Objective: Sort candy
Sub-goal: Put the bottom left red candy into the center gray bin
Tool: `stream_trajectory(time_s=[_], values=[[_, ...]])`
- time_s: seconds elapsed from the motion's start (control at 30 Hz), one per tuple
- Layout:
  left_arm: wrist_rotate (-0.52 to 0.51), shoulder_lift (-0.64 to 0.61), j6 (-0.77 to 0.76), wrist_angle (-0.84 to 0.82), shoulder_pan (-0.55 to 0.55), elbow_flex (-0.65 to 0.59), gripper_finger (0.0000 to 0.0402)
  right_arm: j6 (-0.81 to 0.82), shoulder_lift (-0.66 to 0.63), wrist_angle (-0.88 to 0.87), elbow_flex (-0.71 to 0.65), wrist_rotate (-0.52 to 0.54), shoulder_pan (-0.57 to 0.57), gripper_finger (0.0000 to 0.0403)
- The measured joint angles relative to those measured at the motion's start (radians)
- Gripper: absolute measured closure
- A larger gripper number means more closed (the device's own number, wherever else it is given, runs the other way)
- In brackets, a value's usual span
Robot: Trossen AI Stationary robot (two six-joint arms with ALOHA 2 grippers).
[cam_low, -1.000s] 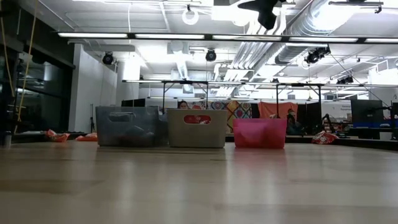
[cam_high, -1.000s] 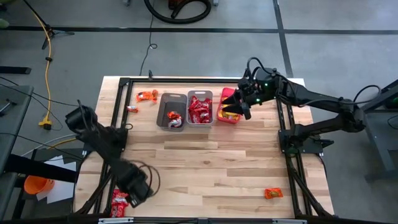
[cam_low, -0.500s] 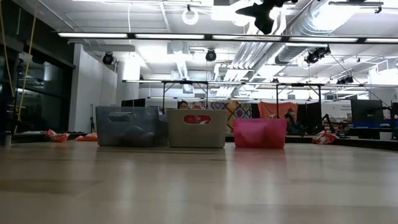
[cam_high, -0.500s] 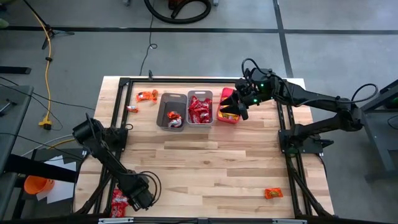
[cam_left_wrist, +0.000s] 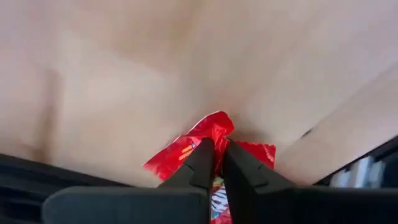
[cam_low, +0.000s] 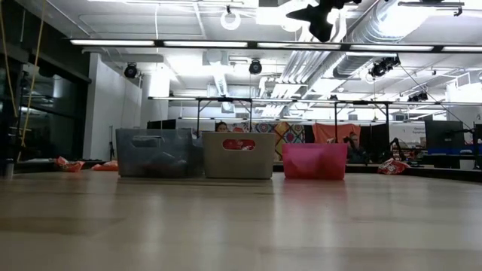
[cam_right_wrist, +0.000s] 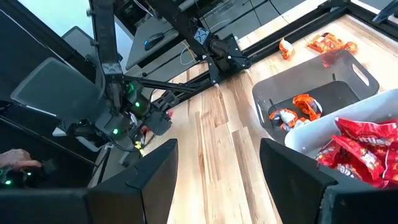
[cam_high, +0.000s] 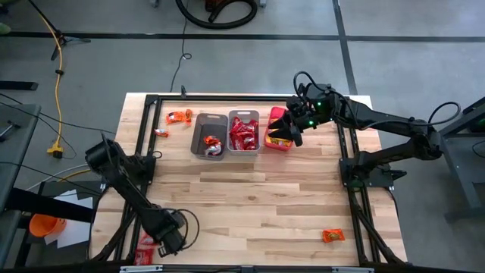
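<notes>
Left gripper (cam_high: 163,241) works at the table's 7 o'clock corner. In the left wrist view its fingers (cam_left_wrist: 205,163) are pressed nearly together, pinching the crinkled top fold of a red candy packet (cam_left_wrist: 208,134) that lies on the wood.

Risks, judged from this position:
- The grip is on a thin edge of slick foil only. The wrapper may slide out on lifting, or tear at the crimp.
- The packet sits at the table's very edge beside the black frame rail; a slip there could send it off the table.
- A second red wrapper appears to lie under the fingers; it could be dragged along, though I cannot tell if it is caught.

Right gripper (cam_high: 288,130) hovers over the pink bin (cam_high: 274,142) at about 1 o'clock, fingers spread wide and empty in the right wrist view.

Materials: wrappers are glossy, creased film, soft pillow shapes. The bins are rigid rectangular plastic with cut handles: the dark grey bin (cam_high: 209,134) holds a few orange and silver pieces, the light grey bin (cam_high: 245,115) red packets. Loose orange candy (cam_high: 333,236) lies at 5 o'clock, more (cam_high: 179,117) at 11 o'clock. The table (cam_high: 250,197) is smooth pale butcher-block wood.
</notes>
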Motion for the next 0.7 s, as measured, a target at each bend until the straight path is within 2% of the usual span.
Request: stream_trajectory(time_s=[0.2,0.43,0.57,0.7], values=[[-0.234,-0.195,0.118,-0.097,0.107,0.000,0.0398,0.003,0.000,-0.002,0.000,0.000,0.000,0.0181],[-0.564,-0.458,0.384,-0.067,0.364,0.000,0.0400,0.048,0.000,0.011,0.000,0.000,0.000,0.0181],[-0.707,-0.571,0.656,0.093,0.545,0.000,0.0401,0.084,0.000,0.026,0.000,-0.001,0.000,0.0181],[-0.688,-0.628,0.937,0.393,0.735,0.000,0.0401,0.124,0.000,0.057,0.000,-0.017,0.000,0.0181]])
